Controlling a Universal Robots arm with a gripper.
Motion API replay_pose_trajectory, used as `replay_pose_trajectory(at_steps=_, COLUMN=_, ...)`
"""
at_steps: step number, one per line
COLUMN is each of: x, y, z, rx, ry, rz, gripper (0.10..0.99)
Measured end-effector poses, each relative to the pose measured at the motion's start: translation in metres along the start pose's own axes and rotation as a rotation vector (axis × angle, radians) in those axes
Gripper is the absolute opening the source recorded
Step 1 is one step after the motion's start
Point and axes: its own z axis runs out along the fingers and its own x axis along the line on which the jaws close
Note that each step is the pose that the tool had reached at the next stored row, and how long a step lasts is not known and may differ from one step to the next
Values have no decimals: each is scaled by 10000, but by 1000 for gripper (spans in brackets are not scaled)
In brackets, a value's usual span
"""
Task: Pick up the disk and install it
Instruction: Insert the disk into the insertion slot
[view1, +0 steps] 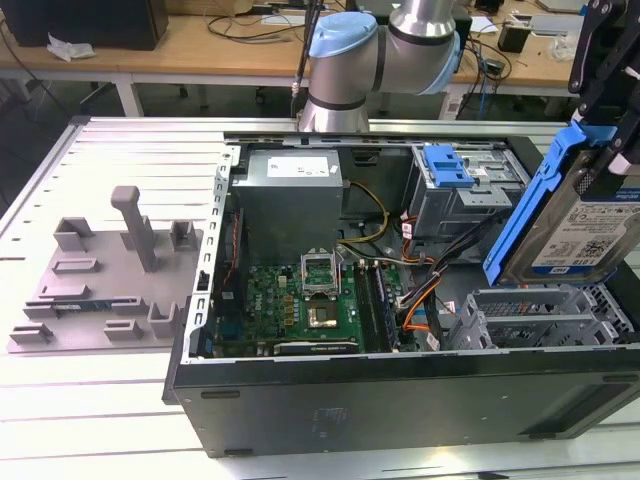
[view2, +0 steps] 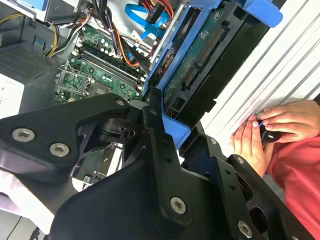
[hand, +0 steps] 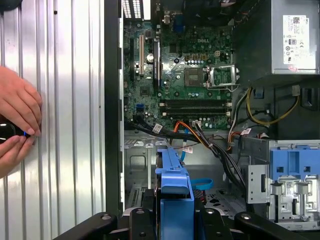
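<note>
In the exterior view my gripper (view1: 605, 130) hangs at the far right, shut on the disk (view1: 590, 235). The disk is a silver drive with a white-and-blue label and a bright blue carrier frame (view1: 525, 215). It is held tilted on edge in the air above the grey drive bay (view1: 530, 315) at the case's right end. The second wrist view shows the disk's (view2: 200, 60) green circuit side between the black fingers (view2: 155, 145). The first wrist view looks along the disk's blue frame edge (hand: 172, 185), over the bay floor.
The open computer case (view1: 400, 400) holds a motherboard (view1: 300, 300), a power supply (view1: 290, 190), loose cables and a grey cage with a blue latch (view1: 447, 165). A grey fixture plate (view1: 110, 270) lies on the exterior view's left. A person's hands (hand: 17, 120) rest on the ribbed table beside the case.
</note>
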Motion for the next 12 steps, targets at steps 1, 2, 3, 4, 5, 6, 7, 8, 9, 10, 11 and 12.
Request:
replay_pose_trajectory(at_steps=1, x=0, y=0, z=3, rx=0, ry=-1, rz=0, gripper=365)
replay_pose_trajectory(at_steps=2, x=0, y=0, z=5, rx=0, ry=-1, rz=0, gripper=365)
replay_pose_trajectory(at_steps=3, x=0, y=0, z=8, rx=0, ry=-1, rz=0, gripper=365)
replay_pose_trajectory(at_steps=4, x=0, y=0, z=11, rx=0, ry=0, rz=0, gripper=365)
replay_pose_trajectory(at_steps=5, x=0, y=0, z=15, rx=0, ry=0, rz=0, gripper=365)
replay_pose_trajectory(at_steps=6, x=0, y=0, z=18, rx=0, ry=1, rz=0, gripper=365)
replay_pose_trajectory(at_steps=7, x=1, y=0, z=22, rx=0, ry=1, rz=0, gripper=365)
replay_pose_trajectory(at_steps=8, x=1, y=0, z=26, rx=0, ry=1, rz=0, gripper=365)
replay_pose_trajectory(at_steps=9, x=1, y=-1, z=31, rx=0, ry=0, rz=0, gripper=365)
replay_pose_trajectory(at_steps=10, x=1, y=-1, z=36, rx=0, ry=0, rz=-1, gripper=365)
replay_pose_trajectory(at_steps=11, x=1, y=-1, z=39, rx=0, ry=0, rz=-1, gripper=365)
replay_pose_trajectory(at_steps=12, x=1, y=-1, z=42, rx=0, ry=1, rz=-2, gripper=365)
